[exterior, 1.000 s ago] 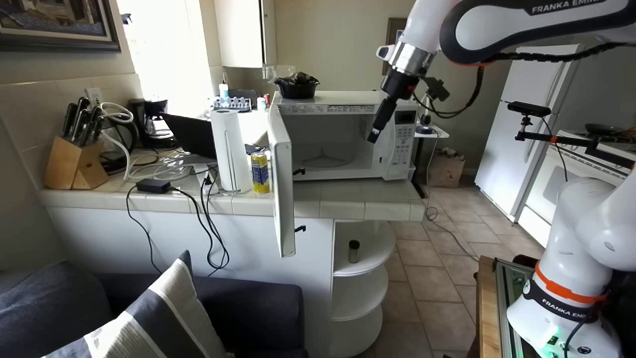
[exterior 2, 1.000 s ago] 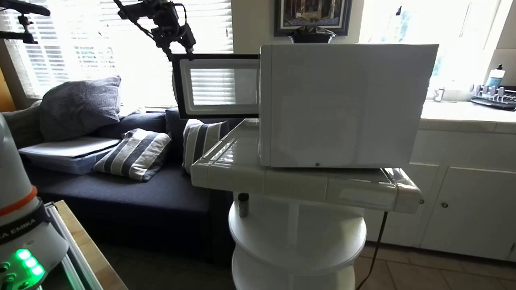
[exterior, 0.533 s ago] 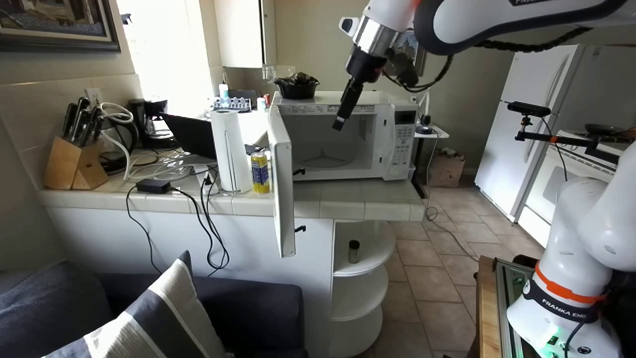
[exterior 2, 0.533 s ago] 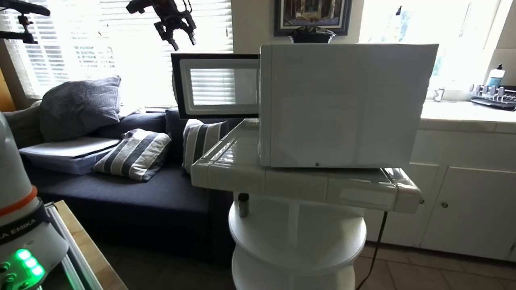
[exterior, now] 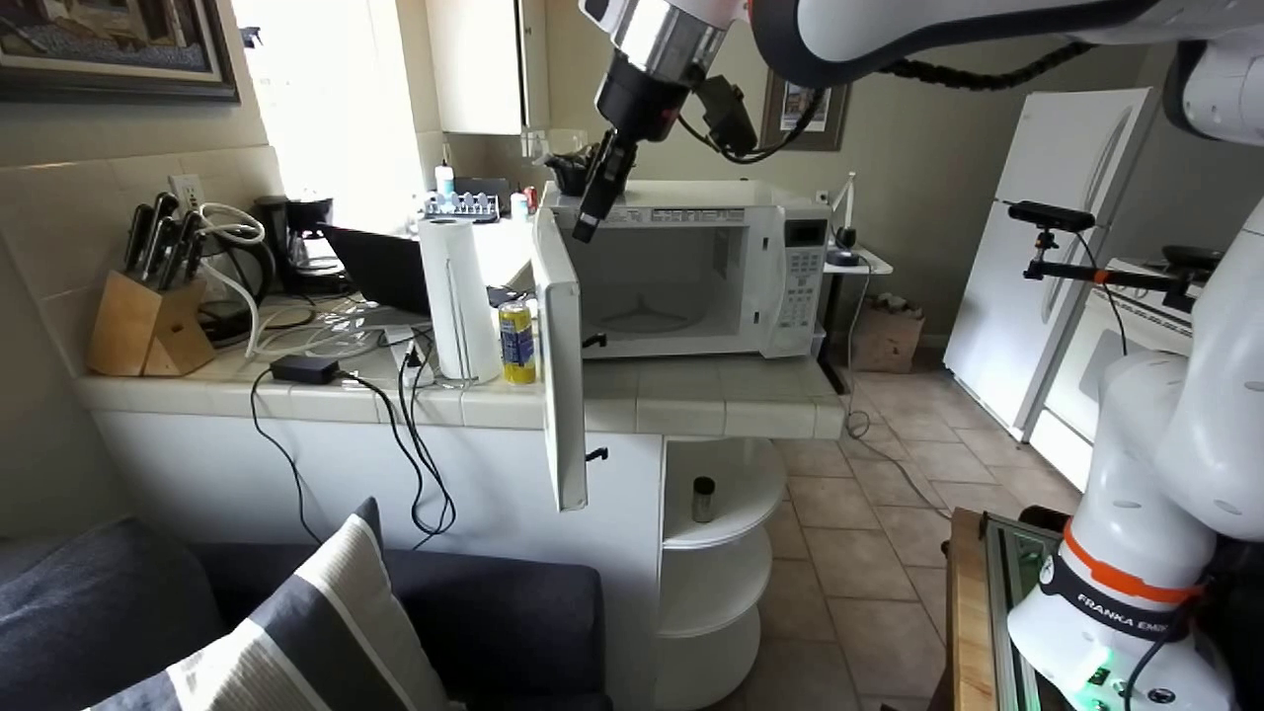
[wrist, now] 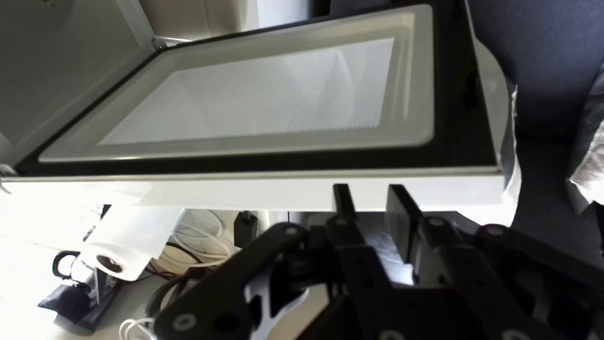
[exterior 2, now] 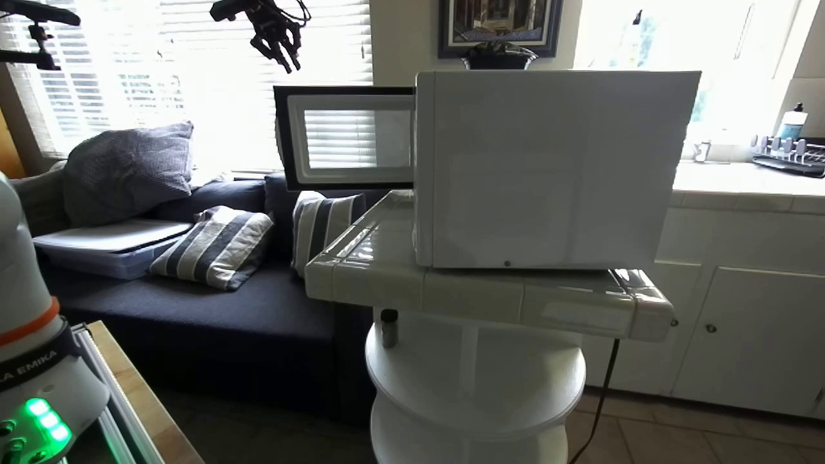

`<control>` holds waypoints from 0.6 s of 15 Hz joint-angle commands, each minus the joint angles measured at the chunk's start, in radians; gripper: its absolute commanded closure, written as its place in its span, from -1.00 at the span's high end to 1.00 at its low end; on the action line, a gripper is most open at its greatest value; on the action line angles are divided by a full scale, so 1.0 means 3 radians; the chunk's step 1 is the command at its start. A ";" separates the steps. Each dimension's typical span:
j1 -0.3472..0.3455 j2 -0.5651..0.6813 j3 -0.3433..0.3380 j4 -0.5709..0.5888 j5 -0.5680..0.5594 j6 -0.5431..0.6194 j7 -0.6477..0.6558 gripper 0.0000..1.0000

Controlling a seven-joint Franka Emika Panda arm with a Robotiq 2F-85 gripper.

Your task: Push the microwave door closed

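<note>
The microwave door (exterior: 561,375) is swung far out from the white microwave (exterior: 800,267), seen nearly edge-on; its dark-framed inner face shows in another exterior view, where the door (exterior 2: 351,179) reaches out beside the microwave's body (exterior 2: 554,167). From the wrist the door (wrist: 250,94) fills the upper picture, its white top edge running behind the fingertips. My gripper (exterior 2: 292,69) hangs above the door's top edge with a small gap below the tips. Its fingers stand partly apart, and between them in the wrist view the gripper (wrist: 368,186) has nothing.
A black pot (exterior 2: 499,60) sits on the microwave. Behind the door on the tiled counter (exterior: 681,395) are a paper towel roll (exterior: 456,301), a yellow can (exterior: 516,341) and cables. A dark sofa (exterior: 474,612) with cushions lies in front.
My gripper has travelled left across the microwave's front to over the door in an exterior view. It stands higher than a second ago, and its fingers have drawn closer together. The door has not moved.
</note>
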 commanded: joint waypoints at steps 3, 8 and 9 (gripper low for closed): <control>0.0185 0.0314 0.0037 0.0241 -0.0177 0.0187 0.0186 -1.00; 0.0271 0.0423 0.0024 0.0178 -0.0419 0.0467 0.0308 -1.00; 0.0285 0.0433 0.0022 0.0163 -0.0443 0.0479 0.0307 -1.00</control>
